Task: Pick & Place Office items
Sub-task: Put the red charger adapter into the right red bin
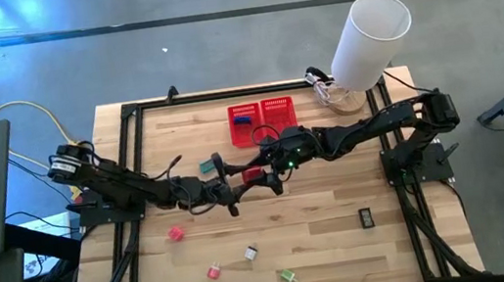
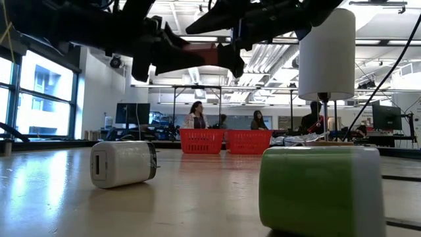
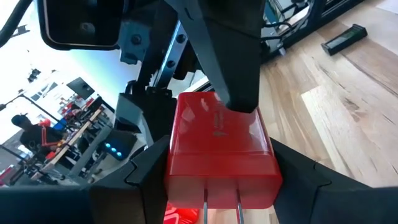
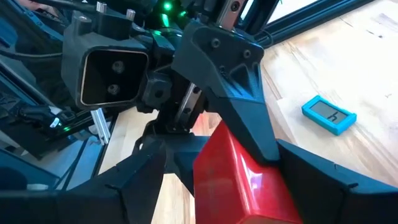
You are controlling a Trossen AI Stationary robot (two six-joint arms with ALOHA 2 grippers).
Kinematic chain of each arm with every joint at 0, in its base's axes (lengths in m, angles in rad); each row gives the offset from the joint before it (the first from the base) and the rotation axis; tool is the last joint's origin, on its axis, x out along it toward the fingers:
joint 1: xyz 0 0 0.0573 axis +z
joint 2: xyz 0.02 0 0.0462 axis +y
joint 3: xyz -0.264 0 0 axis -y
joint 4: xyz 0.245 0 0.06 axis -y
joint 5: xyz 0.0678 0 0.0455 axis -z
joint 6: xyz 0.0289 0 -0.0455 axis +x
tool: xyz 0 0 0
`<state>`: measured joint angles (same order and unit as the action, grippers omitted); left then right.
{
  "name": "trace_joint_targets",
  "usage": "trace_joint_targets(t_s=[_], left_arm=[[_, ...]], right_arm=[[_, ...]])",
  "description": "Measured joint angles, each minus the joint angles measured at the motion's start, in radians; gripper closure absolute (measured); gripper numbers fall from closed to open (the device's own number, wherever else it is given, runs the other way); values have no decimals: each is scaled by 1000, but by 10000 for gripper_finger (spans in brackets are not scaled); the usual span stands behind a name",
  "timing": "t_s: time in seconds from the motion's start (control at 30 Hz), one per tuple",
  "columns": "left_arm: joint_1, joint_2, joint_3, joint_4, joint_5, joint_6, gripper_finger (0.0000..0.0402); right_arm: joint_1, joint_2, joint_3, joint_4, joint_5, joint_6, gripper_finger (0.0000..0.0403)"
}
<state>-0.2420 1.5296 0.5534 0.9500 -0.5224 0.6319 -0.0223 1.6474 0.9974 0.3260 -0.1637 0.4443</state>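
High view first: both arms meeting above the middle of the table [image 1: 346,246], left gripper [image 1: 238,182] and right gripper [image 1: 267,166] nose to nose on one red block [image 1: 253,173], held up off the wood. Reads as a mid-air handover.

Left wrist view: left pincer clamped on the block's flanks, prongs toward the camera, one finger of the other arm pressed on top. Right wrist view: right pincer still part open around the same block.

Biggest worry: pulling the arms apart with both grips on, straining the linkages or wrenching the block askew. Next: releasing one side before the other hold is firm, dropping the block onto the table, perhaps onto the teal item [image 1: 207,167] just beside the left gripper. Smallest: glossy plastic sliding out of a shallow pinch.

Now the room. Wide bare wood toward the near edge, broken only by scattered pieces: black rectangle [image 1: 365,216], pink item [image 1: 175,233], red-white item [image 1: 214,272], whitish item [image 1: 251,253], green item [image 1: 288,276] nearest the edge. Behind the grippers, two red baskets [image 1: 262,120] close by, so a short carry. Off at the far right corner, white cylinder [image 1: 371,40], well apart from the handover. Black frame rails along both sides, worth minding on any wide swing.
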Motion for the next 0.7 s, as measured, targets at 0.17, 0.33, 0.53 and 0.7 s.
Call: trace_joint_targets(t_s=[0.17, 0.33, 0.53, 0.7], left_arm=[[0, 1, 0, 0, 1, 0, 201], [0, 1, 1, 0, 2, 0, 201], [-1, 1, 1, 0, 8, 7, 201], [-1, 1, 1, -3, 3, 25, 201]], right_arm=[[0, 0, 0, -2, -23, -3, 127], [-1, 0, 0, -16, -32, -4, 158], [-2, 0, -1, -27, -41, -29, 222], [-2, 0, -1, -31, -43, -41, 280]])
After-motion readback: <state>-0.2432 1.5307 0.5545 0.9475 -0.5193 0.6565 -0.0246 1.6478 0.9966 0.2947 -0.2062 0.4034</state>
